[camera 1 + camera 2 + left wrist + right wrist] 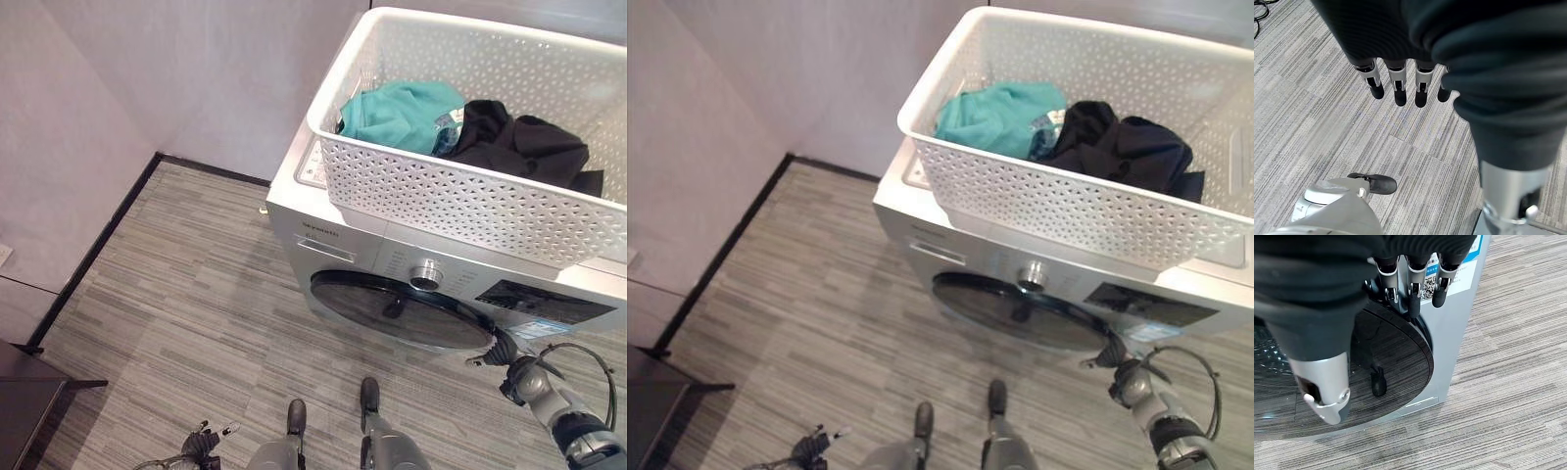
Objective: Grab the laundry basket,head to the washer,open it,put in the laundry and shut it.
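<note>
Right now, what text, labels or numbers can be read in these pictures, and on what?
Washer front, small lettering: too small to read.
Sticker on the washer, with a square code: print blurred.
Tag on the teal garment: unreadable.

a white laundry basket (pixel 1087 211) sits on top of the washer (pixel 960 240), holding a teal garment (pixel 994 117) beside a black garment (pixel 1122 147). the right hand (pixel 1114 357) is at the round door's (pixel 1019 308) right edge.
</note>
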Available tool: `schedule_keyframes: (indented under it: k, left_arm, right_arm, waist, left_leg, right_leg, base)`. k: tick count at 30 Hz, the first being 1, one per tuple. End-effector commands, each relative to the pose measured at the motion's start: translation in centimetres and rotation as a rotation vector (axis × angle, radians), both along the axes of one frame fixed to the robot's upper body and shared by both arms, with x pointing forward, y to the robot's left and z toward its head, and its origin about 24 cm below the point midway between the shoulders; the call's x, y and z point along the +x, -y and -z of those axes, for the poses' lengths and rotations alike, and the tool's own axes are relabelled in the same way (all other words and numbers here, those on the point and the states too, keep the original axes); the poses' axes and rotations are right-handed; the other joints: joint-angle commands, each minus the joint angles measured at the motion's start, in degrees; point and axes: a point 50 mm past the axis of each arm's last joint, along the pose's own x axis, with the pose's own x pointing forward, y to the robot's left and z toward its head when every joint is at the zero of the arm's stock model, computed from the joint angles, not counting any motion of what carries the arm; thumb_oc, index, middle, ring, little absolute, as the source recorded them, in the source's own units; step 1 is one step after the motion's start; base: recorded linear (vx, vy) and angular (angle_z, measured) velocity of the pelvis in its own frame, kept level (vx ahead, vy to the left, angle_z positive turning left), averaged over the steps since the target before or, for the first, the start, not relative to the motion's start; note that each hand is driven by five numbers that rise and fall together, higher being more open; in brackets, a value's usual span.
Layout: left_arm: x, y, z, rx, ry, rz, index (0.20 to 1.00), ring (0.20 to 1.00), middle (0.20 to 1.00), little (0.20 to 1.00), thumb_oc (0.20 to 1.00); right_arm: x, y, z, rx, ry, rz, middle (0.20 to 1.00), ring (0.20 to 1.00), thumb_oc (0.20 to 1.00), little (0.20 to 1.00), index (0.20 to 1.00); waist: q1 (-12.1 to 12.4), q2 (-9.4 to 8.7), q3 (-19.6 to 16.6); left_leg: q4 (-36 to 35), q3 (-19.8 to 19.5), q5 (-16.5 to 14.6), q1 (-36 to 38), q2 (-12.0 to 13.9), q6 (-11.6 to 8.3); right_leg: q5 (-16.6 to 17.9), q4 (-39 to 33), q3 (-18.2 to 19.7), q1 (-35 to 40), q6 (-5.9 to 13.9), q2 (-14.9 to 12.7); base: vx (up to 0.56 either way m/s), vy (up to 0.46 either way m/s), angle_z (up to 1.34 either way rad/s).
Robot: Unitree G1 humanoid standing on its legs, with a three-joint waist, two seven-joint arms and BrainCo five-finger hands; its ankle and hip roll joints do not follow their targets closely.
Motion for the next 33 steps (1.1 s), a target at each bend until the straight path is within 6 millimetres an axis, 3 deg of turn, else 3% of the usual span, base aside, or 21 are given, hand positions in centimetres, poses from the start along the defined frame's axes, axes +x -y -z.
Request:
schedule_keyframes:
  k: [1,3,4,5,6,12,23,26,27,33]
  left_arm:
    - [0.9,0.1,-0.2,0.034,0.007,0.030,1.000,1.000,1.000,1.000,1.000]
    - [0.9,0.2,-0.1,0.034,0.006,0.033,1.000,1.000,1.000,1.000,1.000]
    - [0.9,0.2,-0.1,0.033,0.007,0.034,1.000,1.000,1.000,1.000,1.000]
    - [1.0,0.3,-0.1,0.033,0.012,0.035,1.000,1.000,1.000,1.000,1.000]
    - [1.1,0.4,-0.2,0.032,0.015,0.038,1.000,1.000,1.000,1.000,1.000]
    - [2.9,1.2,-0.7,0.022,0.081,0.064,1.000,1.000,1.000,1.000,1.000]
    - [2.9,1.3,-0.6,0.025,0.076,0.060,1.000,1.000,1.000,1.000,1.000]
    - [2.8,1.2,-0.6,0.025,0.070,0.047,1.000,1.000,1.000,1.000,1.000]
    - [2.4,1.3,-0.4,0.018,0.051,0.051,1.000,1.000,1.000,1.000,1.000]
    - [2.3,1.2,-0.4,0.011,0.044,0.049,1.000,1.000,1.000,1.000,1.000]
  right_arm:
    - [2.4,-2.0,-0.7,0.022,0.054,-0.057,1.000,1.000,1.000,1.000,1.000]
    - [2.7,-2.3,-0.9,0.019,0.065,-0.073,1.000,1.000,1.000,1.000,1.000]
    - [2.7,-2.3,-1.0,0.020,0.072,-0.073,0.507,0.507,0.507,0.507,0.507]
    - [2.9,-2.3,-1.2,0.016,0.077,-0.075,0.329,0.329,0.329,0.329,0.329]
    - [2.9,-2.2,-1.2,0.010,0.077,-0.071,0.222,0.222,0.222,0.222,0.222]
    - [4.3,-2.4,-2.0,0.034,0.147,-0.033,0.200,0.200,0.200,0.200,0.200]
    - [4.9,-3.4,-2.0,0.102,0.180,-0.006,0.200,0.200,0.200,0.200,0.200]
    - [4.9,-4.3,-1.5,0.158,0.179,-0.004,0.200,0.200,0.200,0.200,0.200]
    - [4.2,-5.6,0.0,0.247,0.116,-0.018,0.200,0.200,0.200,0.200,0.200]
    - [4.3,-7.9,0.8,0.433,0.092,-0.033,0.200,0.200,0.200,0.200,0.200]
  waist:
    - [3.09,-0.82,-1.23]
    - [3.28,-0.55,-1.33]
    - [3.33,-0.46,-1.32]
    - [3.32,-0.32,-1.27]
    - [3.41,-0.22,-1.31]
    - [3.91,0.27,-0.69]
    - [4.27,0.42,-1.07]
    - [4.45,0.37,-1.19]
    - [4.41,0.21,-1.42]
    - [4.76,-0.08,-1.60]
  left_leg:
    - [-0.96,0.59,4.52,-4.82,-2.22,-0.44]
    - [-0.96,0.55,4.53,-5.14,-2.24,-0.48]
    - [-0.96,0.52,4.56,-5.25,-2.27,-0.51]
    - [-0.96,0.49,4.64,-5.46,-2.31,-0.54]
    - [-0.96,0.45,4.66,-5.62,-2.40,-0.53]
    - [-0.96,0.34,5.61,-8.07,-2.82,-0.90]
    - [-0.96,-0.01,6.10,-9.81,-2.98,-1.20]
    - [-0.96,0.01,6.27,-10.16,-2.91,-1.27]
    - [-0.96,-0.48,6.28,-9.98,-2.82,-1.29]
    - [-0.96,-0.88,6.30,-9.59,-2.65,-1.47]
  right_leg:
    - [-3.25,0.35,0.77,1.75,5.04,-3.66]
    - [-3.27,0.35,0.69,1.55,5.02,-3.80]
    - [-3.27,0.35,0.65,1.48,5.03,-3.82]
    - [-3.26,0.35,0.58,1.34,5.04,-3.87]
    - [-3.26,0.35,0.57,1.24,5.04,-3.88]
    - [-2.65,0.35,0.14,-1.16,5.05,-4.29]
    - [-2.47,0.35,-0.21,-2.41,4.91,-4.49]
    - [-2.47,0.35,-0.28,-2.69,4.83,-4.50]
    - [-2.82,0.35,-0.54,-2.26,4.63,-4.36]
    - [-3.20,0.35,-1.00,-1.58,4.44,-4.22]
  base:
    - [0.00,0.000,0.00]
    - [0.00,0.000,0.00]
    - [0.00,0.000,0.00]
    - [0.00,0.000,0.00]
    - [0.00,0.000,0.00]
    - [-0.03,0.000,-0.03]
    - [0.00,-0.001,0.01]
    - [0.01,0.000,-0.01]
    - [0.03,-0.004,-0.01]
    - [0.02,-0.006,0.10]
